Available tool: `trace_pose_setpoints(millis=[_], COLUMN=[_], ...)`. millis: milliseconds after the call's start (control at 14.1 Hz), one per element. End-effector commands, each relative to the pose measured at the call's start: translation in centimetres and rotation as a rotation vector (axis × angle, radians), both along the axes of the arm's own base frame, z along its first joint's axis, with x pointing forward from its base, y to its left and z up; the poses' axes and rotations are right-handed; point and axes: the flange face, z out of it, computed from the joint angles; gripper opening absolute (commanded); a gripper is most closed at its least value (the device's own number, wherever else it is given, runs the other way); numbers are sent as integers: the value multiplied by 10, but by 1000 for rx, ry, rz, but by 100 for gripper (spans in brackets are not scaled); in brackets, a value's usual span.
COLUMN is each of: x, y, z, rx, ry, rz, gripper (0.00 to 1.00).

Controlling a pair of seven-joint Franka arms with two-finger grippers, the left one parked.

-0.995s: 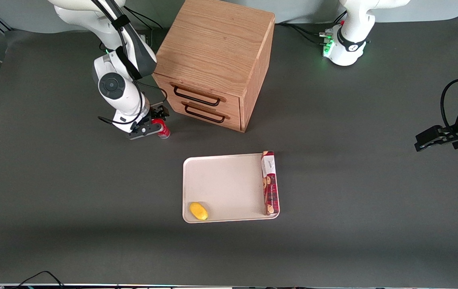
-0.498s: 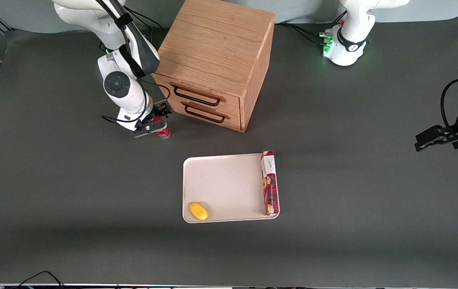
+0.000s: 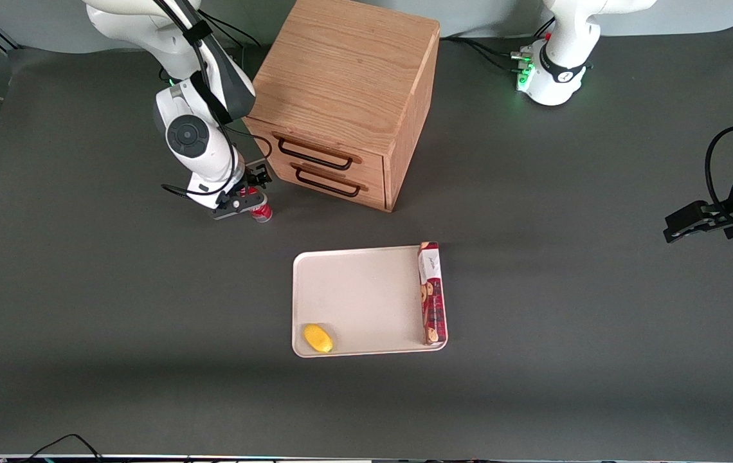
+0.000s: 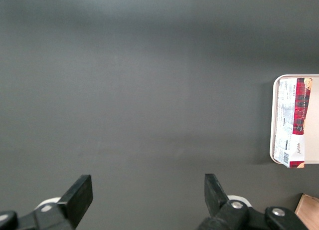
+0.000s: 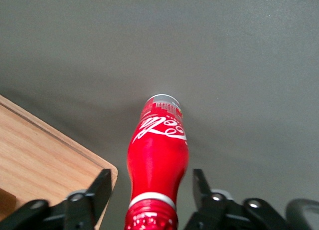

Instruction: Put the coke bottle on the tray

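The hand (image 3: 247, 200) is down over the coke bottle (image 3: 262, 211), which stands upright on the desk (image 3: 83, 289) just in front of the cabinet (image 3: 347, 103), near its corner toward the working arm's end. In the right wrist view the two fingers (image 5: 102, 187) stand apart on either side of the bottle's neck (image 5: 152, 202), with a visible gap between each finger and the red plastic, so nothing is gripped.

Taking the bottle as the centre of a clock face in the front view, the tray (image 3: 366, 257) lies at about four o'clock, well apart from it. On the tray a lemon (image 3: 317, 337) sits in the near corner on the working arm's side, and a long biscuit box (image 3: 431, 292) runs along the edge toward the parked arm.

The likeliest failures, as I judge them:
- The bottle is slim and tall for its base. If one finger touches first as the hand closes, it could tip or skid toward the cabinet.
- The neck tapers. A grip set this high may let the bottle swing or slide out during the carry.
- The cabinet corner (image 5: 107, 170) is close beside one finger, so a sideways drift could strike the wood.
- At the tray, a low approach could clip the raised rim, and a drop from height would likely topple the bottle.
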Motion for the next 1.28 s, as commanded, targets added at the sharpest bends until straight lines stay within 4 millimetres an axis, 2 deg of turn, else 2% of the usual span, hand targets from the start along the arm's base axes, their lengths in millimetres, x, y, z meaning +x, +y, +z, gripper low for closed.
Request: trace_pose_setpoints(millis=[0, 71, 142, 355, 427, 498, 640, 924, 995, 1066, 1209], x=[-2, -1, -1, 0, 5, 11, 30, 63, 67, 68, 73], y=[1, 1, 1, 1, -1, 1, 4, 11, 13, 14, 17], z=[8, 9, 10, 19, 30, 47, 96, 212, 231, 241, 249], rx=[15, 15, 14, 21, 29, 29, 24, 40, 43, 47, 56], ry=[0, 0, 3, -4, -7, 3, 28, 8, 3, -4, -25], rz=[26, 26, 31, 48, 73, 81, 76, 74, 76, 79, 74], gripper=[26, 4, 0, 0, 0, 0, 0, 0, 0, 0, 0])
